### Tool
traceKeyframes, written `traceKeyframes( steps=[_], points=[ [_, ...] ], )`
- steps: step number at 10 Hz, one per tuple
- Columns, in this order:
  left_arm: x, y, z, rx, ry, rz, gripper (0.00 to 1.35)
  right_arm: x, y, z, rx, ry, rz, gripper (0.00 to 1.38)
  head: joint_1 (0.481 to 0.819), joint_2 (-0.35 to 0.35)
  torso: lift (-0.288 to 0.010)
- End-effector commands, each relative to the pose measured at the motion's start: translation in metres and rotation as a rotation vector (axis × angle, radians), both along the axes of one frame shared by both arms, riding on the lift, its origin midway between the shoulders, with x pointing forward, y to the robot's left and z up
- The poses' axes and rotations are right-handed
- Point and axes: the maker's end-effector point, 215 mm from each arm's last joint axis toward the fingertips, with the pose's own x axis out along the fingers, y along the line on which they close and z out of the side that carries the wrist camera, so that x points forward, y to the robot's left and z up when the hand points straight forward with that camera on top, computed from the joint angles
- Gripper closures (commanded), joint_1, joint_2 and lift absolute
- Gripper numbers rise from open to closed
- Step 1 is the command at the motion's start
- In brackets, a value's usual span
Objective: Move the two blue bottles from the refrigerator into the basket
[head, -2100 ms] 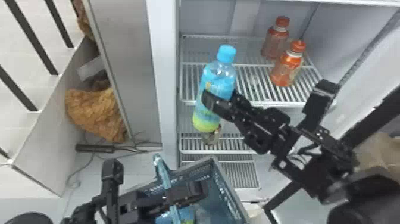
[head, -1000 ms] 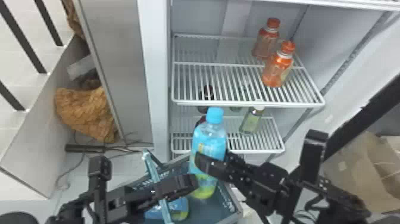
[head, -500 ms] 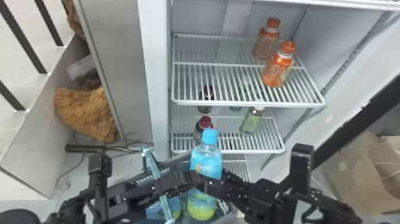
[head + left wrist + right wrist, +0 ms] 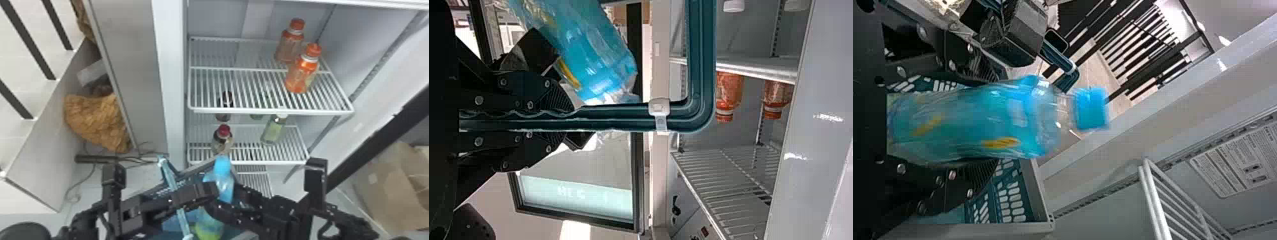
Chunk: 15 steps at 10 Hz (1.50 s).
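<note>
L hand (image 4: pixel 198 194) closed on basket handle (image 4: pixel 170 178), R hand (image 4: pixel 226 196) opening to release blue btl (image 4: pixel 222 170) w/ label (image 4: pixel 1001 143); printed fridge sticker (image 4: pixel 1235 162)

Head view: bright, even light, soft shadows inside refrigerator (image 4: pixel 169 79); light source can't be told. Left wrist view: strong white glare spots on pale panel (image 4: pixel 814 100), backdrop patches blown out. Right wrist view: blue bottle (image 4: pixel 973 120) has glints on clear plastic, motion blur smears cap (image 4: pixel 1090 109); dark areas lose detail.
</note>
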Motion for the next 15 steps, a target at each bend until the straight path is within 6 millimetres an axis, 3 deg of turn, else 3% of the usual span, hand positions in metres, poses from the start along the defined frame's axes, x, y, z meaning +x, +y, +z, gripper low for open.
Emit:
traceKeyframes(
  steps=[1,6,9,15],
  points=[
    [0.0,0.0,0.0,-0.002,0.0,0.001,1.2,0.003,-0.007,-0.001,-0.013,-0.004,-0.01,0.09,0.695,-0.111,-0.01],
    [0.0,0.0,0.0,0.0,0.001,0.001,1.2,0.011,-0.041,-0.003,-0.063,-0.044,-0.074,0.15,0.695,-0.16,-0.01],
    [-0.001,0.001,-0.001,-0.003,0.005,0.003,1.2,0.021,-0.081,0.001,-0.078,-0.15,-0.175,0.15,0.695,-0.22,-0.01],
    [-0.005,0.003,-0.006,-0.002,0.022,0.012,1.2,0.003,-0.153,-0.026,-0.117,-0.295,-0.394,0.15,0.695,-0.348,-0.01]
  ],
)
